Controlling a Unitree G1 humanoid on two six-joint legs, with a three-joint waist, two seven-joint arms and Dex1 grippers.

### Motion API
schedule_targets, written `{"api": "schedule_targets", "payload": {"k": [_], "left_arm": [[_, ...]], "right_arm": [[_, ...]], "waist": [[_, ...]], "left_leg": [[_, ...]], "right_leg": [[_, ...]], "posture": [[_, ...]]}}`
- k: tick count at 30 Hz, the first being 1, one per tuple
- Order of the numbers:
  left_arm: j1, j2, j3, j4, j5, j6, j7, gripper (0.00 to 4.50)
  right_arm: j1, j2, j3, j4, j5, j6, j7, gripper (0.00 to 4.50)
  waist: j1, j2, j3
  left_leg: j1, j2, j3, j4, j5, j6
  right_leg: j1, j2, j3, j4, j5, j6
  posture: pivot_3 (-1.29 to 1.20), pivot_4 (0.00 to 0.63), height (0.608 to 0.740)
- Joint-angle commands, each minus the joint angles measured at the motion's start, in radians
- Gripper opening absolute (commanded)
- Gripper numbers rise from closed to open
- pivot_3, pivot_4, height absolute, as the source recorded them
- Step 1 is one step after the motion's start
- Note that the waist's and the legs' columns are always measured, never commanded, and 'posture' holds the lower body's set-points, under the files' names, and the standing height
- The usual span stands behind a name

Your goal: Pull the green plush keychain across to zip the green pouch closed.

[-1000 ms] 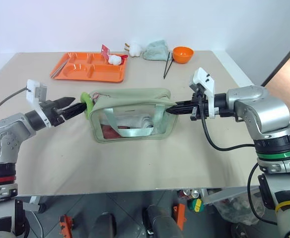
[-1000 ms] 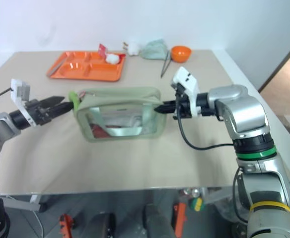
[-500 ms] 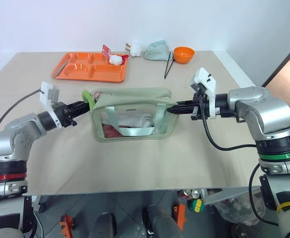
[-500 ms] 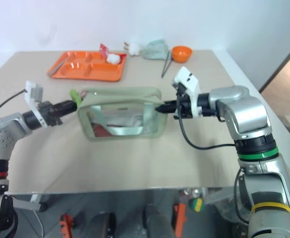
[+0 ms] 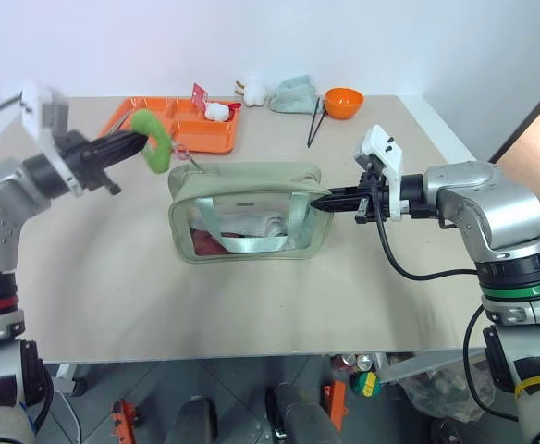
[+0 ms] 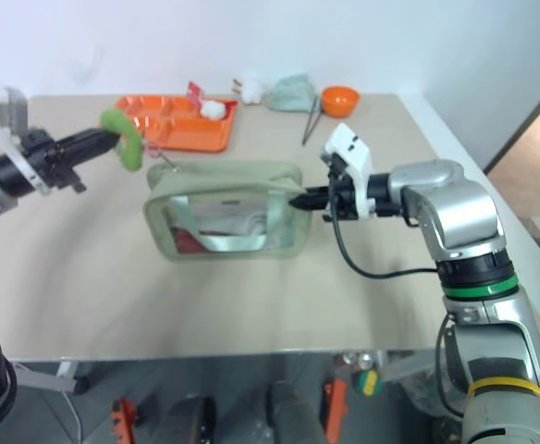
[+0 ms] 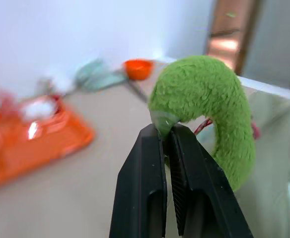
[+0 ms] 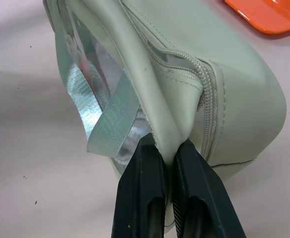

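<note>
**Zip Pull: Keychain Raised, Pouch End Anchored**

The pouch (image 5: 249,212) lay on the desk (image 5: 251,305), near the middle. The right hand (image 5: 320,203) was clamped on the fabric at the pouch's right end, close beside the zipper track, as the right wrist view showed. The left hand (image 5: 133,141) was clamped on the keychain (image 5: 153,139), which hung in the air up and to the left of the pouch, clear of the desk. A thin pinkish cord (image 5: 183,155) ran from the keychain down toward the pouch's top left corner.

**Procedure (judged):** The pull should run along the zipper line toward the right hand, low and parallel to the pouch top. A pull upward would likely lift the pouch instead of sliding the zipper. The right hand should hold firm as the counter-anchor. The cord should stay taut without jerking.

**Clearances:** An orange tray (image 5: 196,136) sat just behind the pouch's left end, close to the keychain. A bowl (image 5: 341,101), cloth (image 5: 294,93) and chopsticks (image 5: 312,122) lay well behind the pouch. The desk in front of the pouch was bare. The path over the pouch top was open.
</note>
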Motion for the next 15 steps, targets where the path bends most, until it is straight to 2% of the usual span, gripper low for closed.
{"api": "schedule_targets", "payload": {"k": [1,4,8,11,15], "left_arm": [[-0.105,-0.043,-0.138,-0.036,0.076,-0.074,-0.063,0.21],[-0.162,-0.091,-0.233,-0.004,0.150,-0.137,-0.103,0.21],[-0.175,-0.116,-0.294,0.055,0.220,-0.196,-0.136,0.21],[-0.178,-0.120,-0.269,0.073,0.180,-0.138,-0.172,1.06],[-0.189,-0.105,-0.243,0.109,0.205,-0.142,-0.153,2.41]], "right_arm": [[-0.014,0.001,-0.021,-0.022,0.006,-0.008,-0.011,0.00],[-0.002,-0.004,-0.029,-0.041,0.010,0.000,-0.023,0.00],[0.019,-0.018,-0.043,-0.074,0.020,0.019,-0.042,0.00],[0.035,-0.030,-0.056,-0.096,0.029,0.036,-0.055,0.00],[0.045,-0.040,-0.063,-0.111,0.040,0.046,-0.067,0.00]], "waist": [[0.000,0.000,0.000],[-0.002,0.000,0.000],[-0.008,0.000,0.000],[-0.005,0.000,0.000],[-0.003,0.000,0.000]], "left_leg": [[0.000,0.000,0.000,0.000,0.000,0.000],[0.000,0.000,0.000,0.000,0.000,0.000],[0.001,0.002,0.002,-0.001,0.000,0.001],[0.001,0.002,0.000,-0.001,0.000,0.001],[0.000,0.001,0.000,0.000,0.000,0.001]], "right_leg": [[0.000,0.000,0.000,0.000,0.000,0.000],[0.000,0.000,0.000,0.000,0.000,0.000],[-0.001,0.003,0.003,0.000,0.000,0.000],[-0.001,0.004,0.002,0.001,0.000,-0.001],[-0.001,0.002,0.002,0.001,0.000,-0.001]], "posture": [[0.00,0.150,0.740],[0.00,0.150,0.740],[0.00,0.150,0.740],[0.00,0.150,0.740],[0.00,0.150,0.740]]}}
